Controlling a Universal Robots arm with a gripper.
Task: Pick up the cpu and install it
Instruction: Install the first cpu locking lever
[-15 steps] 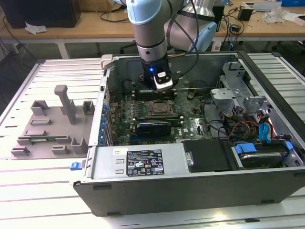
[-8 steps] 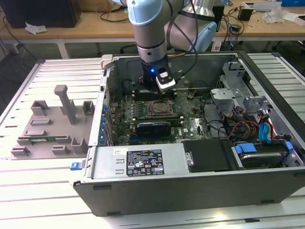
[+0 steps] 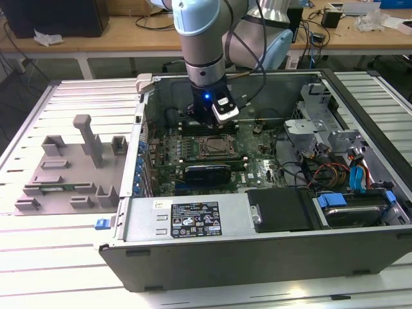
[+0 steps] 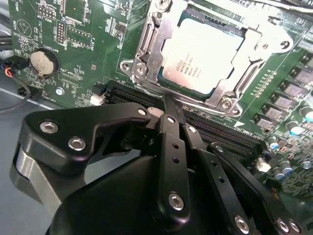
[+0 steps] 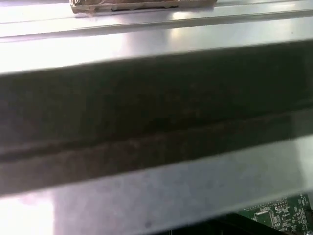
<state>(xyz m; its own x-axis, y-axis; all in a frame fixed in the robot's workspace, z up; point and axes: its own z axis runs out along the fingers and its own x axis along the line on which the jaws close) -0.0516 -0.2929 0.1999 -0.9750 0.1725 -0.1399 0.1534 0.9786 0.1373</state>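
Silver chip (image 4: 203, 54) is seen seated in the socket frame (image 4: 146, 58) on the board (image 4: 73, 44); the gripper (image 4: 168, 110) is closed and empty beside it.

The cpu (image 4: 204, 54), in the upper middle of the second wrist view, has a smooth, dull-silver metal lid, and the socket frame (image 4: 146, 54) around it is bright, shiny metal. The board (image 4: 83, 44) at the upper left is glossy green. The gripper (image 4: 166, 147) in the lower half is matt black with shiny screw heads. In the exterior view, the computer case (image 3: 257, 257) is dull grey sheet metal and the table (image 3: 38, 257) is ribbed, pale metal.
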